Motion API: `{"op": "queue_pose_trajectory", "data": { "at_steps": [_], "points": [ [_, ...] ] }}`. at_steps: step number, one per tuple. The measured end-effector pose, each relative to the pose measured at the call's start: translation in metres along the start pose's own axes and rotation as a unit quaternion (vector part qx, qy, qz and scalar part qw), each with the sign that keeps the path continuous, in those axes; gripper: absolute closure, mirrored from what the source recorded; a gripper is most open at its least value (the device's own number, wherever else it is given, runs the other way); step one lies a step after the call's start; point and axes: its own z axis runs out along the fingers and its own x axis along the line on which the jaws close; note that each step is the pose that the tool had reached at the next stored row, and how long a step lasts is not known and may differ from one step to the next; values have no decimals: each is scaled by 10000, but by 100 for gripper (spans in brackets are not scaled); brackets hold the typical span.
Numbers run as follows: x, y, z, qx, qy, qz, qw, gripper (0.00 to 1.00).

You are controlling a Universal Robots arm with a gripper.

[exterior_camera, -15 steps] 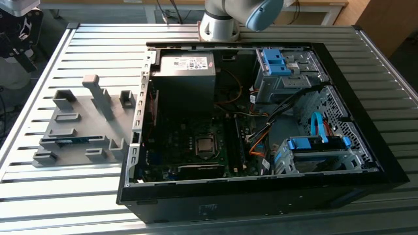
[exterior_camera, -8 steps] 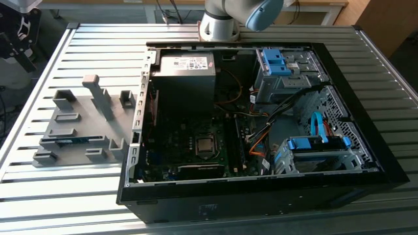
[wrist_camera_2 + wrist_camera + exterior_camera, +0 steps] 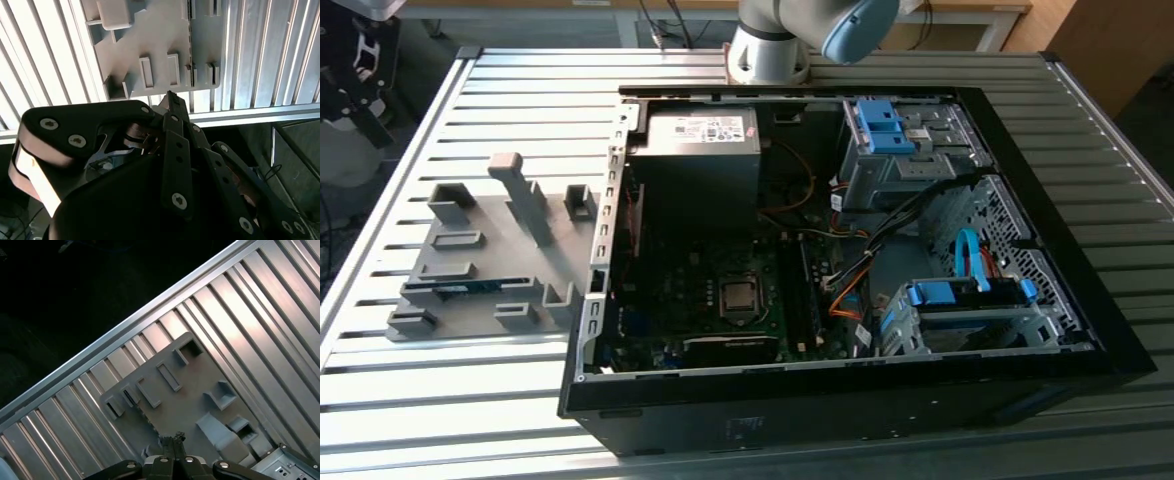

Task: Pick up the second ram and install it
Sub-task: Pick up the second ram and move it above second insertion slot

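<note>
- Your jaws are drawn together with nothing between them. In both wrist views their black tips meet above the grey holder tray (image 3: 185,415), clear of its surface.
- In the second wrist view the black linkage (image 3: 175,165) behind the jaws covers much of the scene, so you cannot see what sits straight beneath it.
- The second ram (image 3: 460,288) lies in a low slot of the tray, towards the exterior view's left. A short blue-green strip of it shows between the grey blocks. You cannot pick it out with certainty in either wrist view.
- The arm (image 3: 774,45) is cut off by the edge of the exterior view. Its base and a pale blue joint stand behind the PC case (image 3: 854,425).
- The case lies open on its side, just beside the tray on the exterior view's right. The long black slots (image 3: 807,290) on its board are too dark to tell whether anything is seated.
- The worktop (image 3: 454,400) is ribbed aluminium, with strong glare on its slats in the second wrist view.
- Beyond it, dark equipment (image 3: 354,70) stands at the exterior view's left and wooden furniture (image 3: 1107,40) at the far right.
</note>
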Motion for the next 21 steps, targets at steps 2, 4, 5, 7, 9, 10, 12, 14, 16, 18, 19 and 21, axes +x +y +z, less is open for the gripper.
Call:
{"op": "queue_pose_trajectory", "data": {
  "at_steps": [2,4,5,7,9,10,12,14,16,18,19,21],
  "points": [
    [1,0,2,-1,4,-130,9999,89],
    [2,1,3,-1,7,-262,9997,89],
    [3,1,4,-2,9,-335,9994,89],
    [4,2,5,-3,13,-471,9989,89],
    [6,3,6,-4,16,-596,9982,89],
    [6,3,6,-4,18,-658,9978,89],
    [7,4,7,-5,22,-799,9968,89],
    [9,6,9,-5,25,-940,9956,89],
    [20,20,13,-5,26,-1016,9948,89],
    [40,44,15,-6,27,-1029,9947,89],
    [49,54,15,-6,28,-1034,9946,89],
    [55,58,18,-7,30,-1113,9938,89]
  ]
}}
